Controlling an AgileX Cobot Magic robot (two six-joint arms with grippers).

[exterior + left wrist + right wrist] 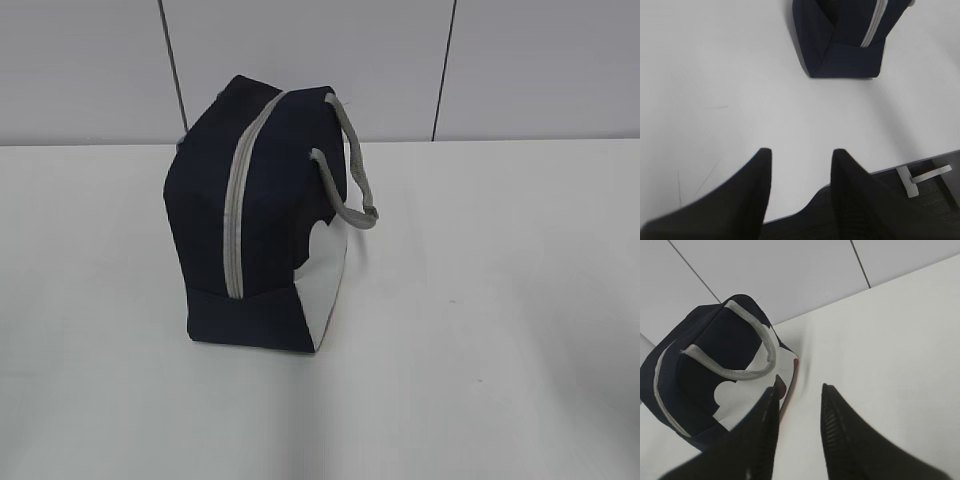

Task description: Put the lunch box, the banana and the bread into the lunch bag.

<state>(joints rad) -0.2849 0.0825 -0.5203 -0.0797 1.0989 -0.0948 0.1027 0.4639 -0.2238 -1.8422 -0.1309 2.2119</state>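
Observation:
The lunch bag (260, 200) stands on the white table (480, 300), dark navy with a white side panel and grey strap handles (352, 175). Its grey zipper (236, 215) runs shut along the top. Neither arm shows in the exterior view. In the left wrist view my left gripper (801, 152) hangs open over bare table, with the lunch bag (840, 40) well ahead of it. My right gripper (800, 385) is open and empty, well clear of the lunch bag (705, 355), off its white side. The lunch box, the banana and the bread are out of view.
The table's front edge (920, 157) lies just right of my left gripper, and a metal bracket (922, 177) sits below it over dark floor. A grey panelled wall (500, 60) rises behind the table.

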